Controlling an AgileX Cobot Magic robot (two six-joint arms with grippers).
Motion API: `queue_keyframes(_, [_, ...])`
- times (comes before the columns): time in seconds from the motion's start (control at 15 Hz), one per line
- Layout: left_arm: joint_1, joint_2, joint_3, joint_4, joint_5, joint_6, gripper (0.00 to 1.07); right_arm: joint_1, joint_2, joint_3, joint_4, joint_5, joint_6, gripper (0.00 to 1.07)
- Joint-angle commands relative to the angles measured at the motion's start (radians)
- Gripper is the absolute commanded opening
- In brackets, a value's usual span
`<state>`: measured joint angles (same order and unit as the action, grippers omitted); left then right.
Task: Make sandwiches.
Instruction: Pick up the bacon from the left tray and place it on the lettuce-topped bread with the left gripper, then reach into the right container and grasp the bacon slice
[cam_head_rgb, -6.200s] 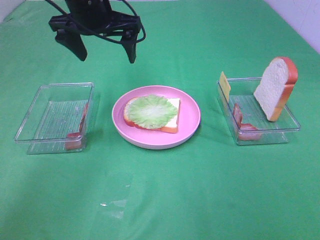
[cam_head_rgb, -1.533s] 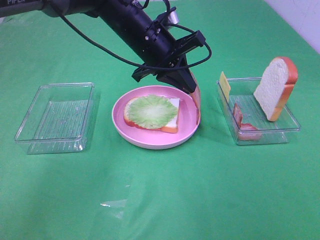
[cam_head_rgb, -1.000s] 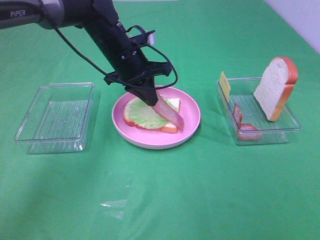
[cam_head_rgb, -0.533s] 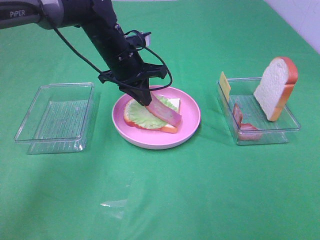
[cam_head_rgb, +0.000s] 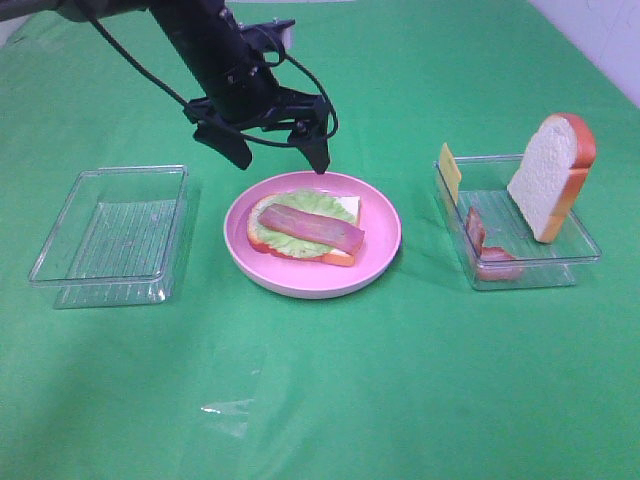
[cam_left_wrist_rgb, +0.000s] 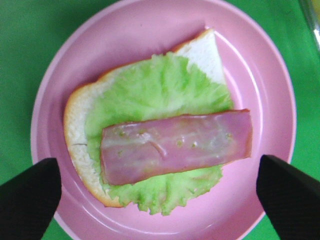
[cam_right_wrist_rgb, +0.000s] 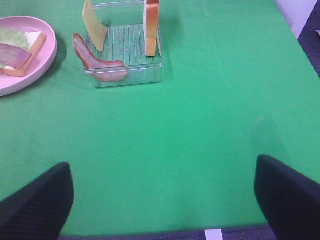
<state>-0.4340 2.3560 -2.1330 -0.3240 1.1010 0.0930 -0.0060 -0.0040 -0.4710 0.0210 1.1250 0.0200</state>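
While the left gripper (cam_head_rgb: 282, 164) hangs empty, jaws apart, above the pink plate (cam_head_rgb: 382, 235), 1 bacon strip (cam_head_rgb: 312, 228) lies flat on the lettuce (cam_left_wrist_rgb: 160, 90) over the bread (cam_head_rgb: 346, 206); the right gripper (cam_right_wrist_rgb: 162, 167) is spread wide.

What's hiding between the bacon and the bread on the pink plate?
A pale green lettuce leaf lies between the bacon strip and the bread slice on the pink plate. The left wrist view shows it best.
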Motion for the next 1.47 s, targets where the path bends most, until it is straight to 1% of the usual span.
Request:
queue_keyframes(0.07, [-0.004,-0.039,-0.053,0.018,0.060,-0.009,1.02,-0.004,-0.025,0.006,-0.001,-0.001,0.007,0.96])
queue_keyframes(0.2, [-0.003,-0.069,-0.070,0.066,0.116,-0.016,1.02,-0.004,-0.025,0.006,-0.001,-0.001,0.007,0.96])
queue_keyframes(0.33, [-0.003,-0.110,-0.070,0.189,0.217,-0.018,1.02,-0.004,-0.025,0.006,-0.001,-0.001,0.007,0.96])
queue_keyframes(0.4, [0.009,-0.135,-0.057,0.218,0.216,-0.042,1.02,-0.004,-0.025,0.006,-0.001,-0.001,0.007,0.96])
queue_keyframes(0.47, [0.047,-0.190,-0.042,0.216,0.216,-0.056,1.02,-0.004,-0.025,0.006,0.001,-0.001,0.007,0.96])
queue_keyframes(0.53, [0.059,-0.206,-0.032,0.216,0.216,-0.062,1.02,-0.004,-0.025,0.006,0.001,-0.001,0.007,0.96])
queue_keyframes(0.6, [0.080,-0.244,-0.003,0.220,0.216,-0.063,1.02,-0.004,-0.025,0.006,0.001,-0.001,0.007,0.96])
queue_keyframes(0.67, [0.105,-0.293,0.046,0.230,0.216,-0.063,1.02,-0.004,-0.025,0.006,0.001,-0.001,0.007,0.96])
queue_keyframes(0.8, [0.171,-0.406,0.195,0.271,0.216,-0.062,1.02,-0.004,-0.025,0.006,0.001,-0.001,0.007,0.96])
queue_keyframes(0.93, [0.257,-0.537,0.397,0.280,0.216,-0.063,1.02,-0.004,-0.025,0.006,0.001,-0.001,0.007,0.96])
queue_keyframes(1.0, [0.285,-0.574,0.453,0.280,0.216,-0.063,1.02,-0.004,-0.025,0.006,0.001,-0.001,0.007,0.96])
queue_keyframes(1.07, [0.340,-0.637,0.554,0.280,0.211,-0.066,1.02,-0.004,-0.025,0.006,0.001,-0.001,0.007,0.96])
queue_keyframes(1.13, [0.461,-0.768,0.753,0.279,0.163,-0.093,1.02,-0.004,-0.025,0.006,0.001,-0.001,0.007,0.96])
queue_keyframes(1.2, [0.509,-0.841,0.844,0.279,0.134,-0.108,1.02,-0.004,-0.025,0.006,0.001,-0.001,0.007,0.96])
queue_keyframes(1.27, [0.535,-0.915,0.913,0.279,0.102,-0.121,1.02,-0.004,-0.025,0.006,0.001,-0.001,0.007,0.96])
queue_keyframes(1.33, [0.539,-0.982,0.968,0.278,0.081,-0.123,1.02,-0.004,-0.025,0.006,0.001,-0.001,0.007,0.96])
queue_keyframes(1.47, [0.539,-1.091,1.042,0.255,0.066,-0.122,1.02,-0.004,-0.025,0.006,0.001,-0.001,0.007,0.96])
